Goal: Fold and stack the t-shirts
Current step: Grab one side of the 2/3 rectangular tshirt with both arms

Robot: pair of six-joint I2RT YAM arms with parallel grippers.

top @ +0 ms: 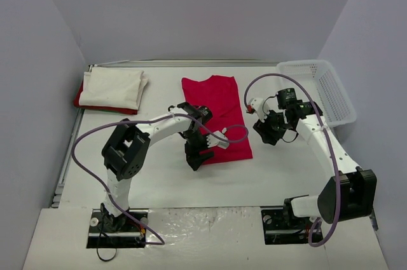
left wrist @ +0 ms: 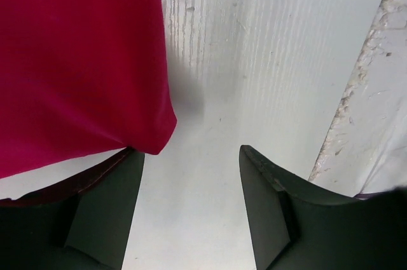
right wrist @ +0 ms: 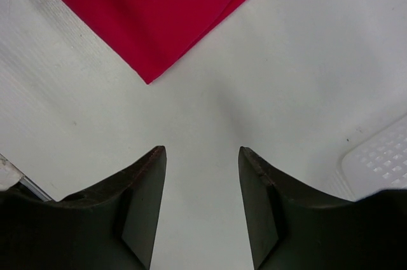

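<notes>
The red t-shirt, laid as a long strip, is seen mid-table, with a folded white t-shirt at the table's 10 o'clock. The left gripper is spread wide and empty at the strip's near-left corner; the right gripper, equally spread and empty, is over bare table, a red corner at its 11 o'clock. Both near corners should probably be pinched through all layers and carried evenly toward 12 o'clock.

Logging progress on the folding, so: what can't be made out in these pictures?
1. Lower red shirt beneath the white shirt: top view, mostly covered, so its folds are uncountable.
2. Spread red shirt's near left corner: top view, behind the left gripper.
3. Basket: right wrist view, cut off at the edge.
</notes>
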